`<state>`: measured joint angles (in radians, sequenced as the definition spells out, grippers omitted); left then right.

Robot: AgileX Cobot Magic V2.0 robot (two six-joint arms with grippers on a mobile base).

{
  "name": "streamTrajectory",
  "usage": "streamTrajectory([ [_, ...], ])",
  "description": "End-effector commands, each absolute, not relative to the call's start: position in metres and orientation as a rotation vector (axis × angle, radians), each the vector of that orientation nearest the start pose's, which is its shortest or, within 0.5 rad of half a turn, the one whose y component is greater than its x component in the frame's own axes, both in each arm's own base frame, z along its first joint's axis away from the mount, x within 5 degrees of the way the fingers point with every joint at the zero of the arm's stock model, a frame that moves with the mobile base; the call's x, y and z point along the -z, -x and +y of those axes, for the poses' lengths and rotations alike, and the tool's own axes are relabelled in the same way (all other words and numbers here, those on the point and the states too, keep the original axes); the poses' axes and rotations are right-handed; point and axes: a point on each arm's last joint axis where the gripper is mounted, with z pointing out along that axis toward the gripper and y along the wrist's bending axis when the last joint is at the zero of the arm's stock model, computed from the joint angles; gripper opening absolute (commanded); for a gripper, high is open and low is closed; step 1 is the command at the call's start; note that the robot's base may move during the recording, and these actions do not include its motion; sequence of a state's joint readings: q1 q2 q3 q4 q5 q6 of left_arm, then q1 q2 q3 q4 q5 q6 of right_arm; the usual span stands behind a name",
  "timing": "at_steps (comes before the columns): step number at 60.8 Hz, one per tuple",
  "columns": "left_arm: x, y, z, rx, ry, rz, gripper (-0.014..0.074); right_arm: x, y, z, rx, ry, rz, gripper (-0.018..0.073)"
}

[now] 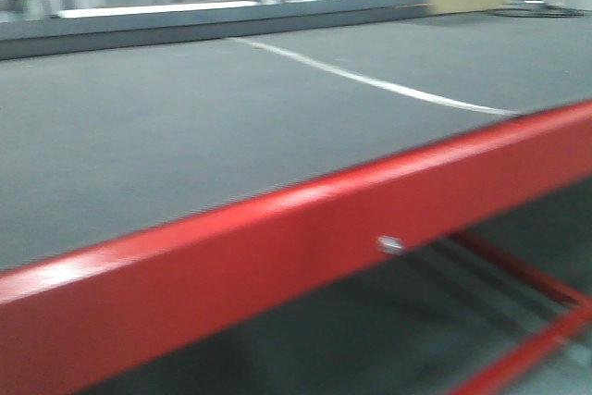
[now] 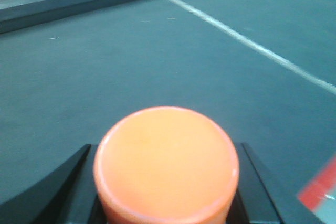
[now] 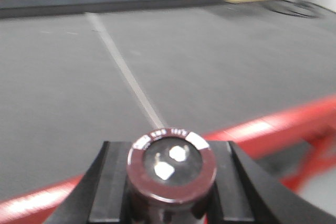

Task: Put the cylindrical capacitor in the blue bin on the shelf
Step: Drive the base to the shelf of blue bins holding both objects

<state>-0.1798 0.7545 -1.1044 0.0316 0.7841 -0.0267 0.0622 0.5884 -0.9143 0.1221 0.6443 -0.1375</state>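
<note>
Right gripper [image 3: 171, 179]: the cylindrical capacitor [image 3: 171, 167] stands upright between my two black fingers [image 3: 111, 182], clamped on both sides. It is held over the red edge rail [image 3: 273, 124] of the grey carpeted table [image 3: 220, 61]. Body dark maroon; top face dark with two pale terminals. White rim band carries print, too blurred to read. Left gripper [image 2: 166, 192] grips an orange cylinder [image 2: 166, 161] with a smooth top.
</note>
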Motion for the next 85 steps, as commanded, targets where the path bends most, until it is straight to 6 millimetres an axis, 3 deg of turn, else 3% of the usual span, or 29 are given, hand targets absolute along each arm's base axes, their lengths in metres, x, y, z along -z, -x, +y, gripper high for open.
streamTrajectory([
  [1,-0.4443,-0.1207,-0.0208,0.114,-0.153,1.877,-0.0111,-0.4156,-0.0938,0.0123,-0.076,0.145,1.760,-0.0153],
  [85,-0.4443,-0.1207,-0.0208,0.114,-0.153,1.877,-0.0111,-0.4156,-0.0938,0.0123,-0.076,0.145,1.760,-0.0153],
])
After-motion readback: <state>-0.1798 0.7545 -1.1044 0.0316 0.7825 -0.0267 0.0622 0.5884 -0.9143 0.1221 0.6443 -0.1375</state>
